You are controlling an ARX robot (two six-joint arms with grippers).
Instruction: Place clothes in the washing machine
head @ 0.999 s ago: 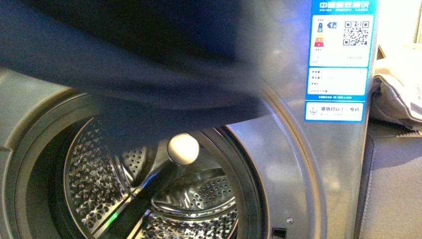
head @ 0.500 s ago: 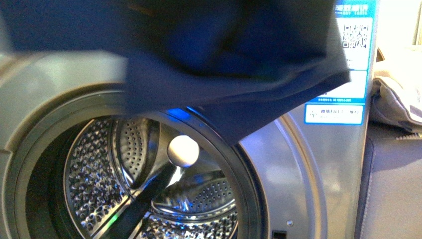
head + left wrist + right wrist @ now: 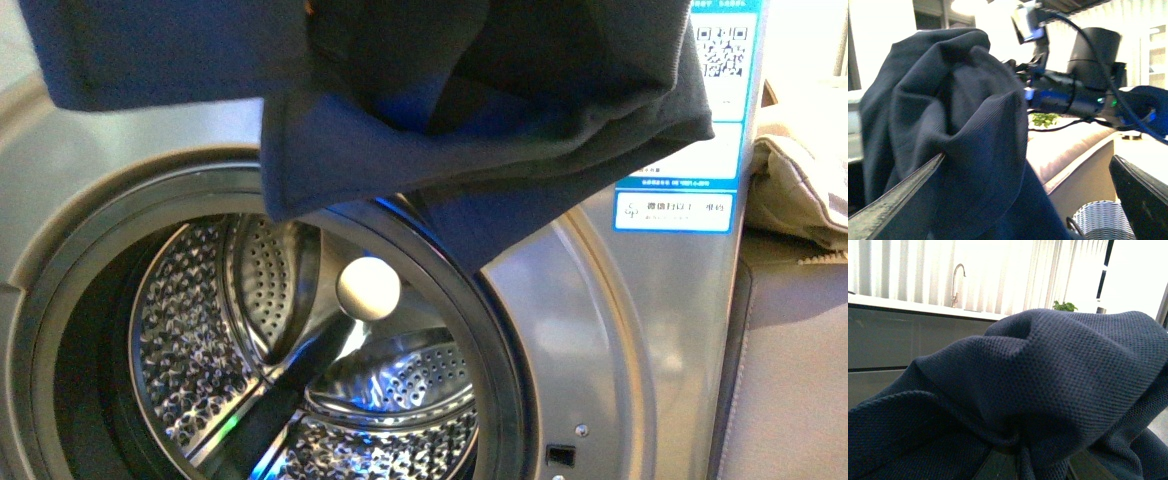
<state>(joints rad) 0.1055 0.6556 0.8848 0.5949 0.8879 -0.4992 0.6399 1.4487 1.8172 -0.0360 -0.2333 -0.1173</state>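
Clothes are held up in front of the machine, above its open mouth, not yet in the drum. The machine's top and part of its label are covered by fabric, and the garment's upper part is cut off. No gripper is seen from the front.

Left gripper: spread wide, fabric draped against one finger, nothing clamped.

Right gripper: nearly buried. Folds are drawn to a tight pinch between two dark slivers, so the clothes are clamped there.

Beige cloth lies right of the machine, cropped.
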